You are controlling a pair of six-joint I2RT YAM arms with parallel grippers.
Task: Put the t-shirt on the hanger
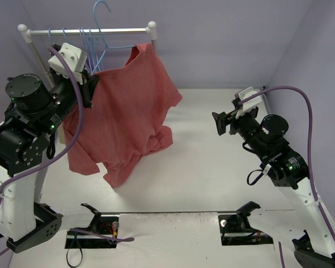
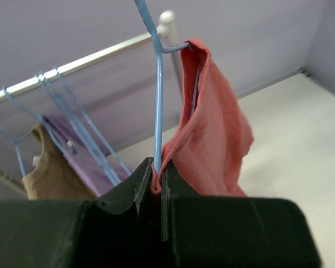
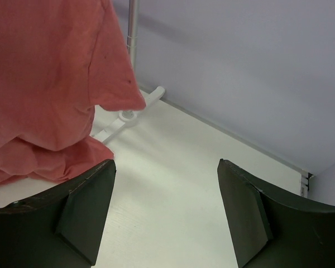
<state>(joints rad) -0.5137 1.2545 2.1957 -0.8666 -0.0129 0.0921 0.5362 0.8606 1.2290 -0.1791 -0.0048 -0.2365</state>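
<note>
Fingers point(image 2: 128, 192) of left gripper point(image 2: 157, 174) pinch hanger point(image 2: 158, 100) and t-shirt point(image 2: 212, 139) at far-left corner; right gripper point(image 3: 165, 167) gapes empty near right edge.

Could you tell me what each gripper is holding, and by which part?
The left gripper pinches the hanger by a straight run of its wire, with an edge of the t-shirt caught alongside. The right gripper is open and holds nothing.

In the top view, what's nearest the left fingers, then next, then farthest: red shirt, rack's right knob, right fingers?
1. t-shirt, pinched in the left fingers.
2. rack's right knob, behind, to the right.
3. right fingers, open, far over on the right side.
</note>
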